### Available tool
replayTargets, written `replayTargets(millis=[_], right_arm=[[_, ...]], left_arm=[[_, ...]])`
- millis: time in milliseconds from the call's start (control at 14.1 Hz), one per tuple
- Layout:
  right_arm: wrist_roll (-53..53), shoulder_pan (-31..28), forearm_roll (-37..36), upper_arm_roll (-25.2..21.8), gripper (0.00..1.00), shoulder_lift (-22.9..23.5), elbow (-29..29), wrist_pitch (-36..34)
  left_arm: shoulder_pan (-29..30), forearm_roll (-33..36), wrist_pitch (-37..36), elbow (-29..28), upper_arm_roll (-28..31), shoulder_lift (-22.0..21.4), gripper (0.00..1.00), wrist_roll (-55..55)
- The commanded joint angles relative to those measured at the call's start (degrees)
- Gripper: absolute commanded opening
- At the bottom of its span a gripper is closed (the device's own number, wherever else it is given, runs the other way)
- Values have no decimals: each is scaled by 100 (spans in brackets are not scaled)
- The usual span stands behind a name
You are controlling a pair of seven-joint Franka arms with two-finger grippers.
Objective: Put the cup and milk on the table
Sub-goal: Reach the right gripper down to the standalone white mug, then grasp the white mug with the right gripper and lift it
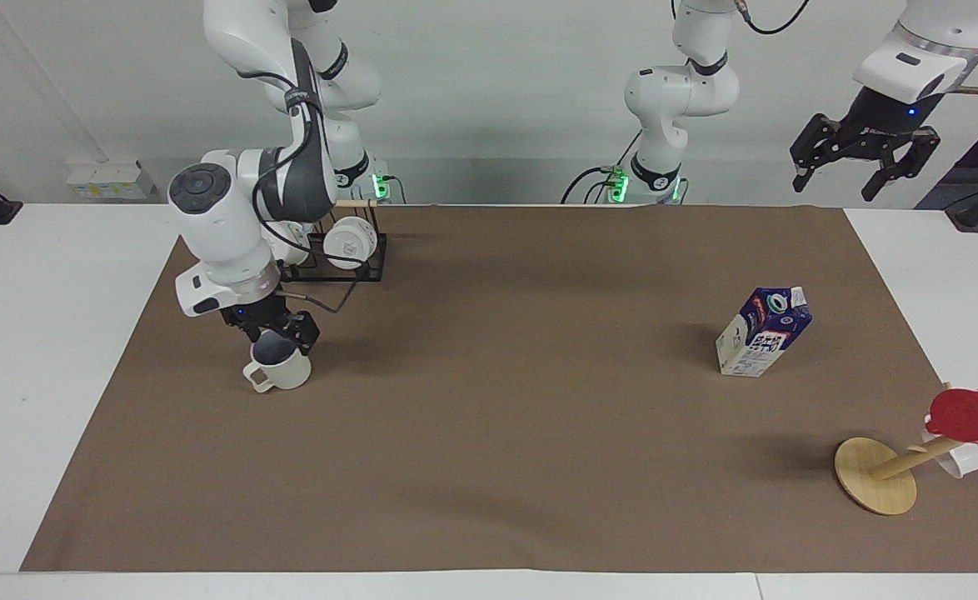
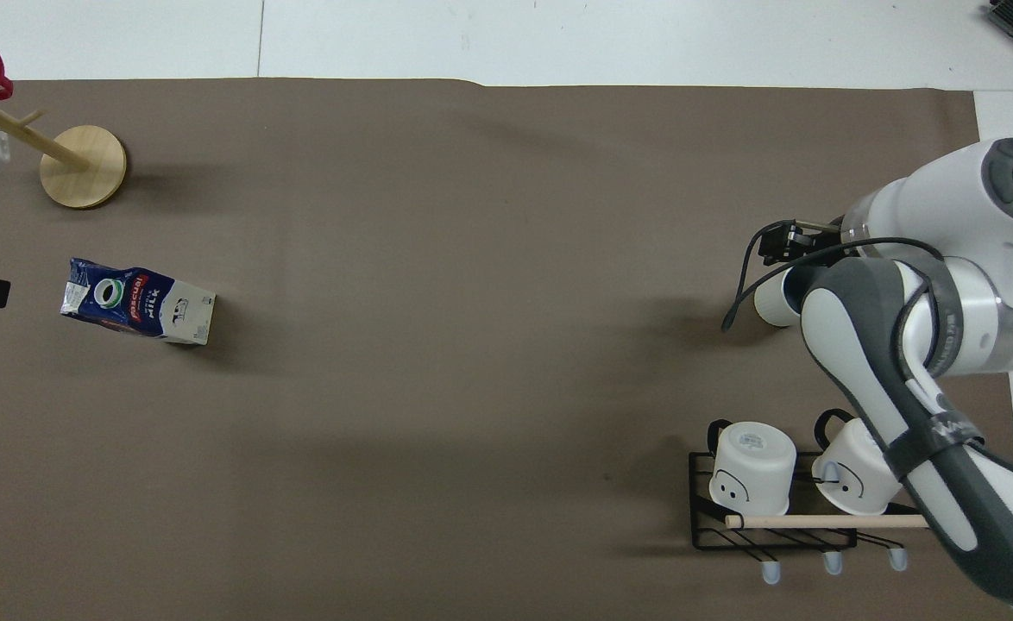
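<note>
Right gripper (image 1: 271,333): it is hanging low over the cup's mouth at the right arm's end of the table, jaws spread apart, one finger at each side of the rim; whether the fingers are touching the rim cannot be told.
Cup (image 1: 283,372): it is standing upright on the brown mat, its squared handle pointing away from the robots; in the overhead view only a sliver of its side (image 2: 774,304) is showing under the right arm.
Right arm (image 1: 222,229): it is bending down over the mat from its base, covering one of the racked mugs in the facing view.
Mug rack (image 1: 370,257): this black wire rack with a wooden bar is sitting nearer to the robots than the cup, carrying two white mugs (image 2: 752,466) tipped on their sides.
Milk (image 1: 762,332): the carton is standing on the mat toward the left arm's end of the table, leaning a little, well apart from the cup, with its spout at the top.
Left gripper (image 1: 864,162): it is waiting high in the air over the table's edge at the left arm's end, jaws wide, holding nothing.
Mug tree (image 1: 876,475): this wooden stand with a round base is sitting farther from the robots than the milk, carrying a red cup (image 1: 968,417).
Table (image 1: 31,333): the white top is showing around the mat (image 1: 506,433).
</note>
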Motion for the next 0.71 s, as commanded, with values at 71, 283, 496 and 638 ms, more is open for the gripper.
replayTargets(millis=[71, 283, 496, 638], right_arm=[[96, -37, 71, -4, 100, -40, -514, 490], [298, -29, 80, -4, 100, 83, -550, 597], [316, -38, 80, -4, 100, 233, -559, 816], [316, -29, 71, -4, 69, 233, -559, 817]], left_arm=[[-8, -1, -23, -71, 31, -84, 100, 56], [0, -1, -49, -71, 13, -75, 100, 12], [44, 7, 4, -36, 4, -67, 100, -14], [333, 7, -5, -36, -257, -58, 100, -6]])
